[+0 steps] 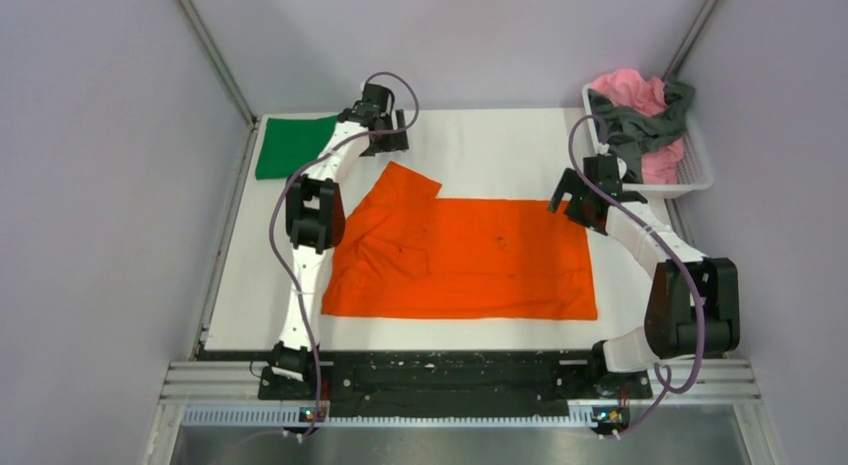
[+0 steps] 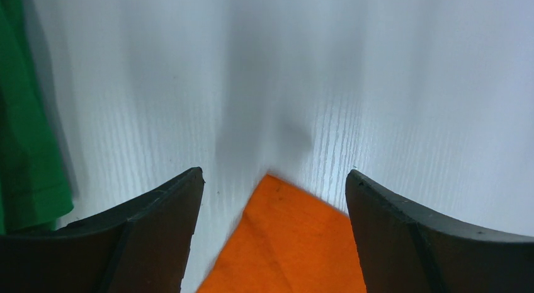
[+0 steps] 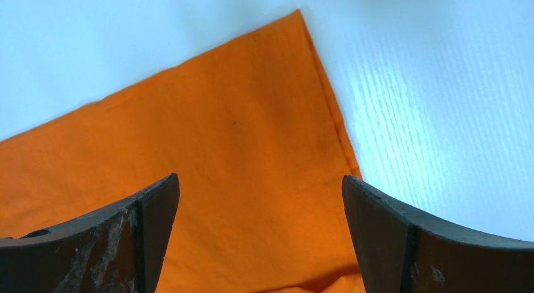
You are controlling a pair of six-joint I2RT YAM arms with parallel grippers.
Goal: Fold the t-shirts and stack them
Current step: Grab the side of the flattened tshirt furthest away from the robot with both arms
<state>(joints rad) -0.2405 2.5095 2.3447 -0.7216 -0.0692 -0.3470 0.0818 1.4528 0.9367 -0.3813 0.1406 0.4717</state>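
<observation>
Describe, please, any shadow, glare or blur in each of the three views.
Top external: even light, sharp, the orange t-shirt vividly saturated. Left wrist: a soft grey shadow on the white table beyond the shirt's tip. Right wrist: bluish cast, bright sheen on the table right of the shirt's corner.

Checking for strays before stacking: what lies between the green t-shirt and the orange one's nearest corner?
Only bare table, as the left wrist view shows between green t-shirt and orange t-shirt; in the top view the left arm crosses above it.
</observation>
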